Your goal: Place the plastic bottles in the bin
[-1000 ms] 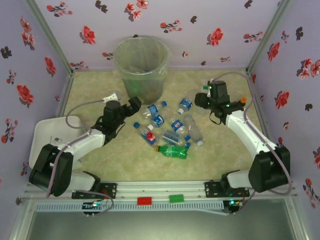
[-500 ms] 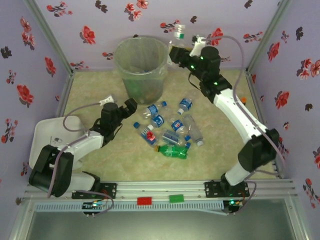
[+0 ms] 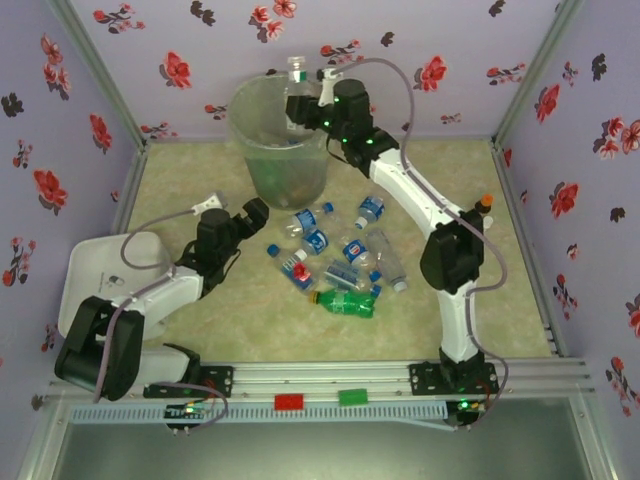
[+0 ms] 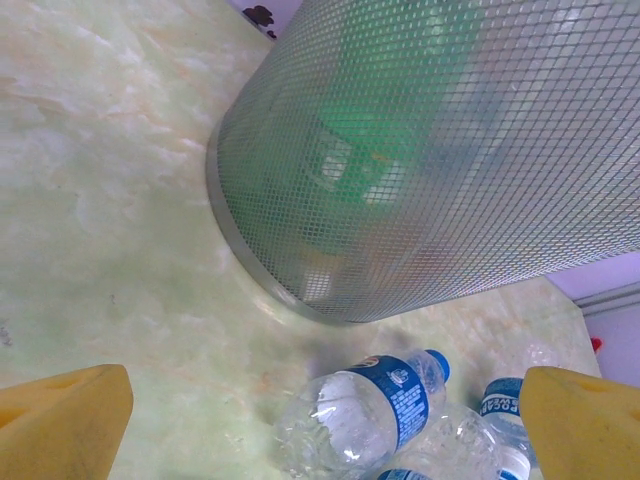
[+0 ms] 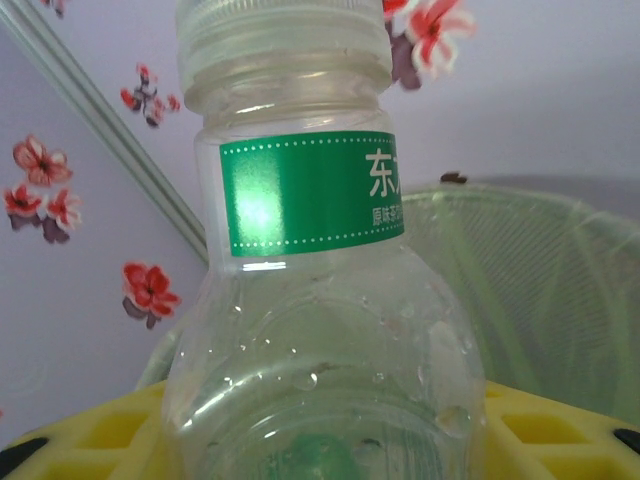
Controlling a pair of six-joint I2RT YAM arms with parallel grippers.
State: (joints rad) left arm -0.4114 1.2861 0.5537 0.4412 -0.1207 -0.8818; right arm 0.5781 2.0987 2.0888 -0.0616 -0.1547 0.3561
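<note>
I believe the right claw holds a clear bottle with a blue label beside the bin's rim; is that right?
Not quite: the right wrist view shows a green label. The right claw does hold the clear bottle beside the bin's rim.

marbled table: bin, scattered bottles, white tray

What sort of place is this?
Likely a robot test booth: flowered panels on a metal frame enclose the table, a left arm and right arm bolted at its edge, bottles beside a bin.
</note>
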